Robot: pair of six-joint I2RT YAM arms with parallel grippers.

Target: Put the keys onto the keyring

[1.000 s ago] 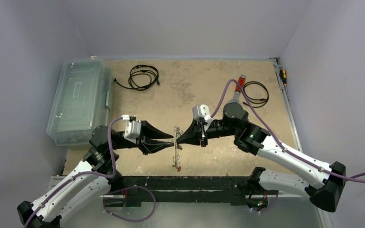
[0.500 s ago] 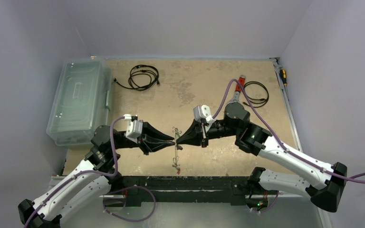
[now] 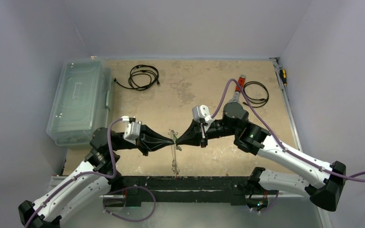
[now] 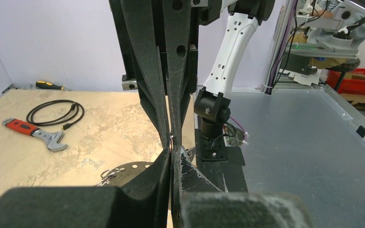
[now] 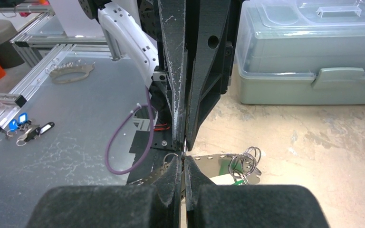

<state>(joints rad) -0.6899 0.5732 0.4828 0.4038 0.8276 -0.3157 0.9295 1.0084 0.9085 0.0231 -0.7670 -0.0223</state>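
Observation:
The keyring [image 3: 175, 154] hangs edge-on as a thin grey line between the two arms. In the right wrist view it shows as a flat perforated metal band [image 5: 214, 162]. My right gripper [image 3: 178, 139] is shut on its thin edge, its jaws pressed together [image 5: 184, 160]. Tip to tip with it from the left, my left gripper [image 3: 172, 138] is also shut on the same thin metal [image 4: 172, 153]. The band [image 4: 123, 172] shows beside its fingers. Small split rings [image 5: 248, 159] and a green-tagged key [image 5: 237, 178] dangle from the band; more keys [image 3: 175, 167] hang at its lower end.
A clear plastic lidded box [image 3: 78, 102] stands at the left. Coiled black cables lie at the back [image 3: 143, 76] and right [image 3: 255, 92], beside a red-handled wrench [image 3: 238, 87]. A screwdriver [image 3: 283, 76] lies by the right wall. Blue-tagged keys [image 5: 21, 127] lie on the grey bench.
My left gripper has stayed at the right gripper's tips and has closed from open to shut. The keyring's top has tipped slightly left. The right arm stayed put.

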